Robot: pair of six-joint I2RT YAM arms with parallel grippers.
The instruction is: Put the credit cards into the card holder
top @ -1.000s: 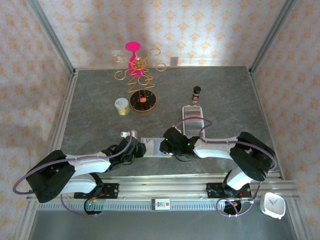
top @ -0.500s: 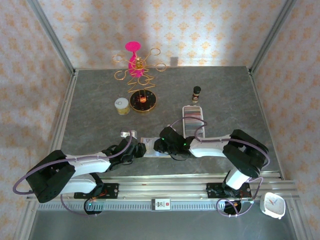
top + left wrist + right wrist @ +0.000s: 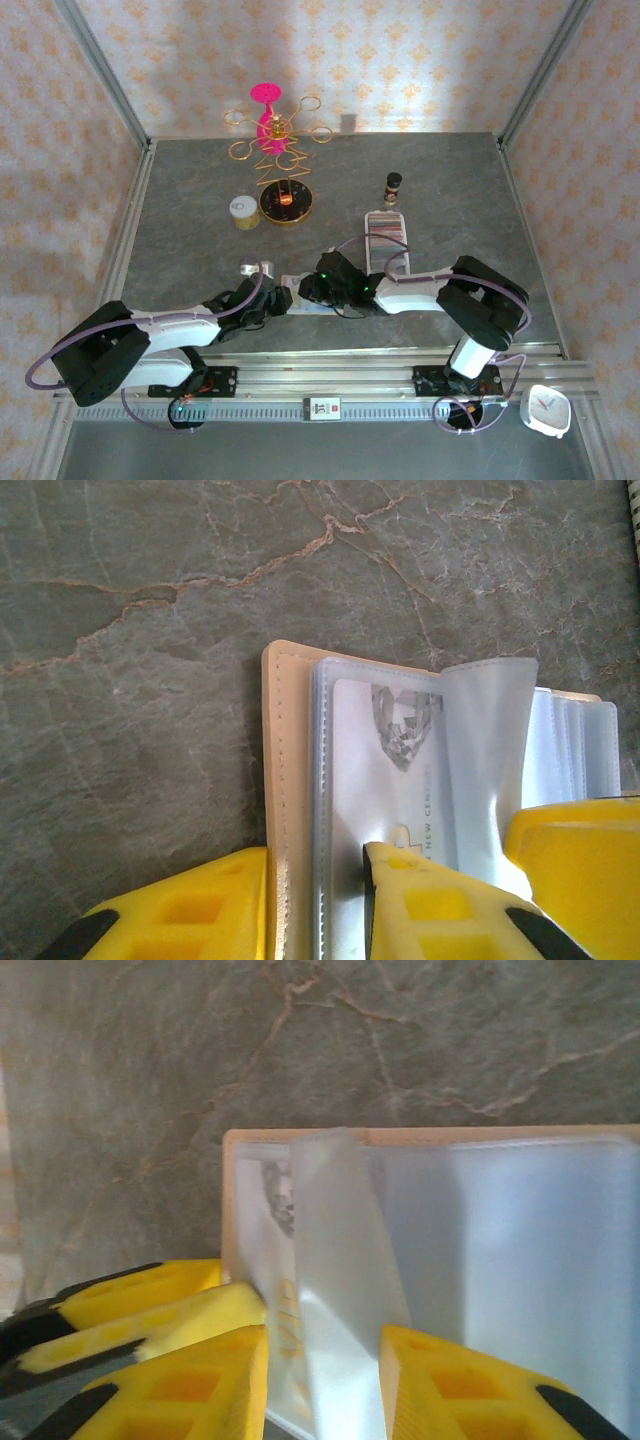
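At the near middle of the bench (image 3: 180, 230), the holder (image 3: 285, 730) lies open and flat, beige cover down and clear sleeves up. Both arms meet over it. One card (image 3: 385, 770) sits in the first sleeve. The remaining cards (image 3: 386, 240) stand in a row in a white tray (image 3: 372, 222), just beyond the right arm.

Surroundings:
- A small bottle (image 3: 393, 187) stands at the far end of the tray.
- A gold wire stand (image 3: 272, 135), a dark disc (image 3: 287, 203) and a yellow roll (image 3: 243, 212) stand close together toward the far left.
- A clock (image 3: 546, 410) rests on the frame at the near right.

End effectors:
- The left end effector (image 3: 312, 855) has its fingers part-way apart, straddling the cover's edge strip. One finger lies beside the cover and the other lies on the loaded sleeve. Whether they clamp the strip cannot be told.
- The right end effector (image 3: 322, 1335) has its fingers part-way apart, with a raised clear leaf (image 3: 340, 1280) between them. A pinch cannot be confirmed.

Hidden or cut off:
- From above, both end effectors cover most of the holder.
- The card's print is partly legible, and the sleeves blur what lies beneath them.
- The wrist views cut the fingers off at the lower edge.

Clearance: bare bench lies to the left of and beyond the holder. The near rail runs close behind both arms.
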